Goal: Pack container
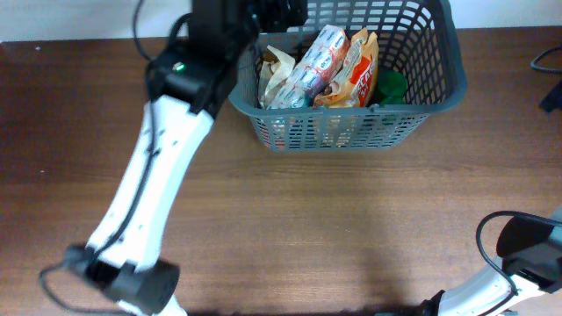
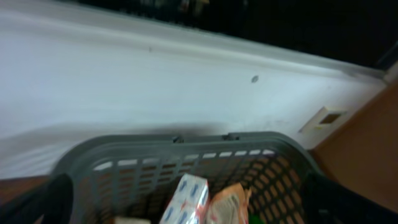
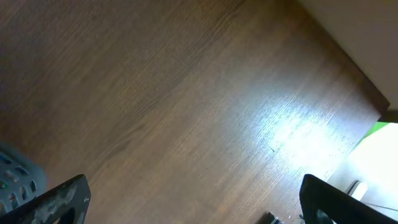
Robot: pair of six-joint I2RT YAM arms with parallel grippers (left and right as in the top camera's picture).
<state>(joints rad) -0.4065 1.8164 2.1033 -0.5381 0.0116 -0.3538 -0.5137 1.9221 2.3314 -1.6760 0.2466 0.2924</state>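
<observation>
While the left claw (image 2: pixel 186 190) hangs spread wide and empty, the container (image 1: pixel 347 132), a stiff lattice basket just below and ahead of it, holds soft snack packets (image 1: pixel 320 66) and looks light but bulky, probably best gripped by its solid rim.

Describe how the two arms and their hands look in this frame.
Both arms have white links and black joints. The left arm shows a small green light on its black upper section. The right arm carries a looping black cable. The right hand has dark fingers, scuffed grey on one.
</observation>
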